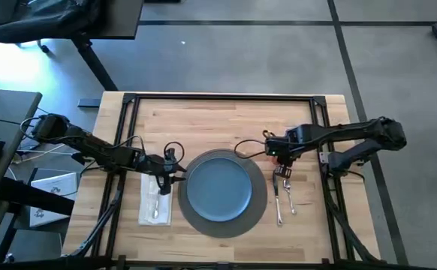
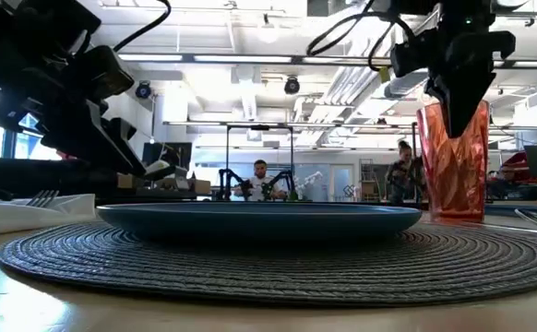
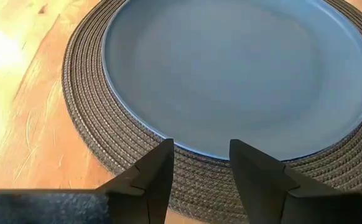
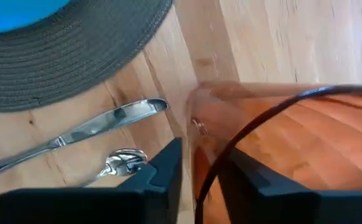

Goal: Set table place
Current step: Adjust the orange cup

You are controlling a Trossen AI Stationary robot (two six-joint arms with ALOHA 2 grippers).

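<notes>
One blue plate [image 1: 218, 187] on the place [image 1: 257, 212]; right claw [image 4: 199, 171] clamps one red tumbler [image 2: 452, 161]; left claw [image 3: 201, 163] apart.

The red tumbler [image 4: 280, 149] is running off the right wrist picture's edge. The knife [image 4: 75, 134] is running out there too. Distant people [image 2: 259, 180] are staying too small to make out.

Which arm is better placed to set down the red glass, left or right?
Right. The right gripper already straddles the rim of the red glass, beside the knife. The left gripper is open over the placemat on the plate's other side.
</notes>
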